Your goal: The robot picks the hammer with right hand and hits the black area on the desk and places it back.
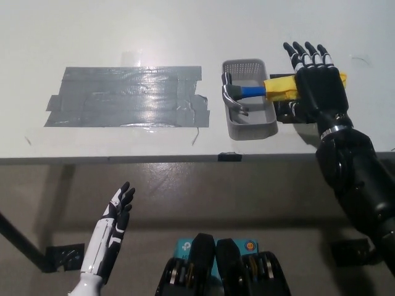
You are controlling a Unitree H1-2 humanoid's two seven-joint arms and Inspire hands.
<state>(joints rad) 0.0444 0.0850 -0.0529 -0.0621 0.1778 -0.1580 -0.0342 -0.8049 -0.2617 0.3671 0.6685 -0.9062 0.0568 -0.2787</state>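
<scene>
The hammer (247,94) lies across a small grey basket (250,128), its metal head inside at the left and its blue and yellow handle sticking out over the right rim. My black right hand (316,86) hovers open over the yellow end of the handle, fingers spread and pointing away, hiding part of it. A patch of dark grey tape (126,97) covers the white desk to the left of the basket. My white left hand (110,234) rests open below the desk's front edge at the lower left.
The white desk (185,31) fills the upper half of the view, its front edge running across the middle. A small black clip (229,156) sits on that edge below the basket. A dark object (285,113) lies under my right hand beside the basket.
</scene>
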